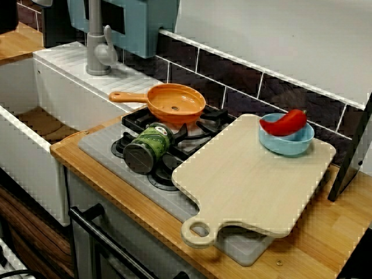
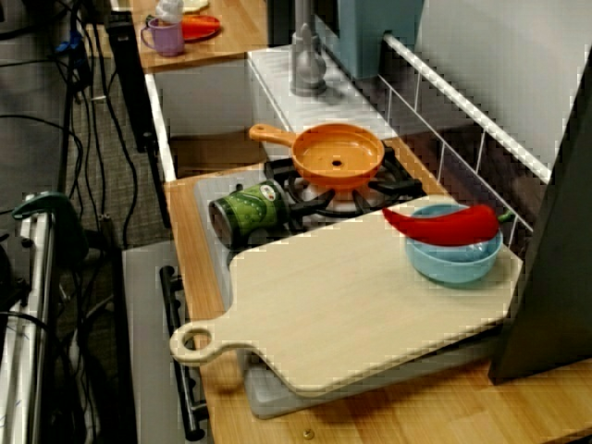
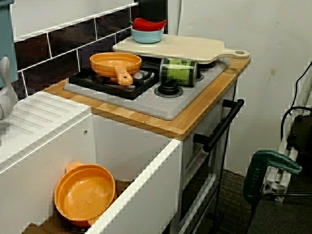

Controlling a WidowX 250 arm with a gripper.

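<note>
Stove-front view shows me no gripper, so I cannot tell if its fingers are apart or together. A red pepper [image 1: 289, 122] lies across the blue bowl [image 1: 288, 145] on the cutting board's [image 1: 250, 174] far right corner, long axis pointing wall to counter front.

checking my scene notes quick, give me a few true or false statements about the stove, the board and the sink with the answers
1. The red chili pepper lies in the blue bowl. True.
2. The green can stands upright. False: it lies on its side on a front burner.
3. The orange pan sits on the stove. True.
4. The cutting board lies in the sink. False: it lies across the stove's right side.
5. An orange pot sits in the sink. True.
</note>
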